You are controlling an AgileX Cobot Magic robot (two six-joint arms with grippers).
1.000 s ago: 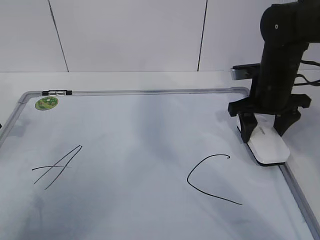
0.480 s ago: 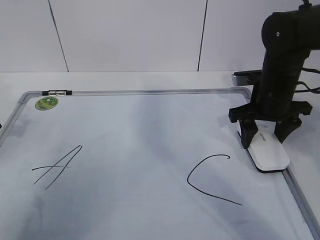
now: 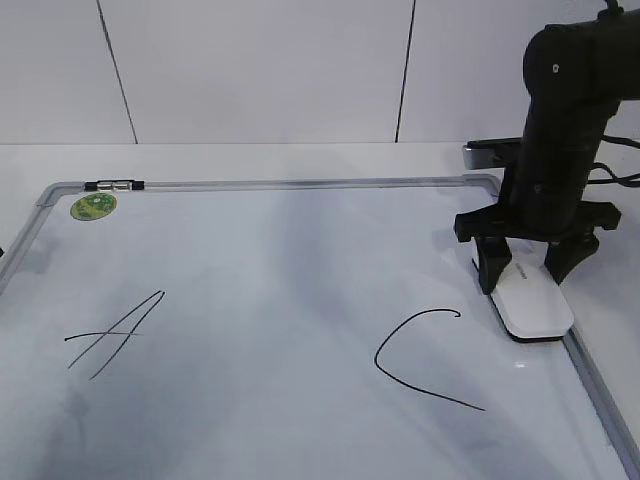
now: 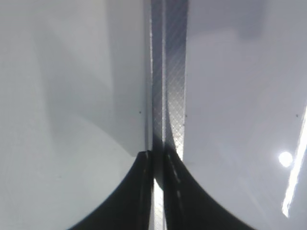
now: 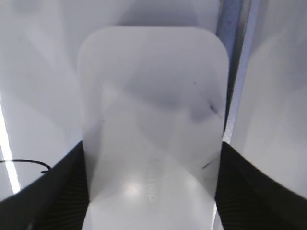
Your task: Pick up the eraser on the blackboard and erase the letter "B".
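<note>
The white eraser (image 3: pixel 532 300) sits at the right edge of the blackboard (image 3: pixel 280 280), just right of the drawn "C" (image 3: pixel 420 360). My right gripper (image 3: pixel 522 283) points down over it, one black finger against each long side, shut on it. In the right wrist view the eraser (image 5: pixel 153 120) fills the space inside the gripper (image 5: pixel 151 145). Whether it rests on the board or hangs just above it, I cannot tell. The letter "B" does not show in any view. My left gripper (image 4: pixel 156 154) is shut and empty over the board's grey frame (image 4: pixel 168 72).
A slanted "A" (image 3: pixel 115 335) is drawn at the board's left. A green sticker (image 3: pixel 92 206) and a small black-and-silver marker (image 3: pixel 115 185) lie at the far left corner. The board's right frame (image 3: pixel 600 400) runs just beside the eraser.
The right gripper and the eraser in it have slid a little toward the front of the board and then slightly left. The left gripper has not visibly changed.
</note>
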